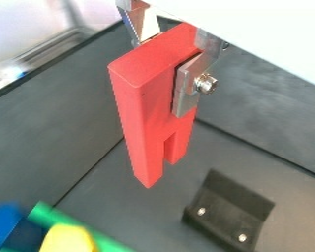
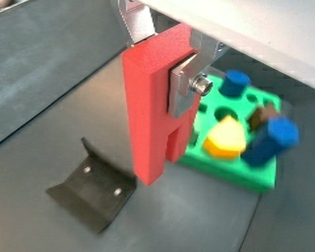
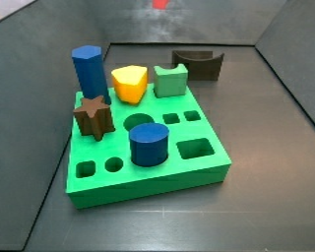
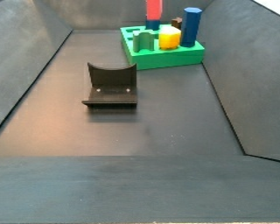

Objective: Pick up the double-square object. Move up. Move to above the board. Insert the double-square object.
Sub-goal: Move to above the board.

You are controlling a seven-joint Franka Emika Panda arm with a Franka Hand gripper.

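My gripper (image 1: 164,64) is shut on the upper end of the double-square object (image 1: 154,118), a tall red block with a slot between its two bars. A silver finger (image 1: 189,84) presses on one side; the other finger is mostly hidden behind the block. The block hangs upright, clear of the dark floor, and shows in both wrist views (image 2: 154,113). The green board (image 2: 239,165) lies below and to one side of it. In both side views only the block's lower end shows at the frame's top (image 3: 159,4) (image 4: 156,8). The gripper itself is out of both side views.
On the board stand a blue hexagonal column (image 3: 87,71), a yellow piece (image 3: 129,84), a grey-green block (image 3: 171,81), a brown star (image 3: 94,115) and a blue cylinder (image 3: 149,143). The fixture (image 4: 109,86) stands on the floor near the board. Dark walls enclose the floor.
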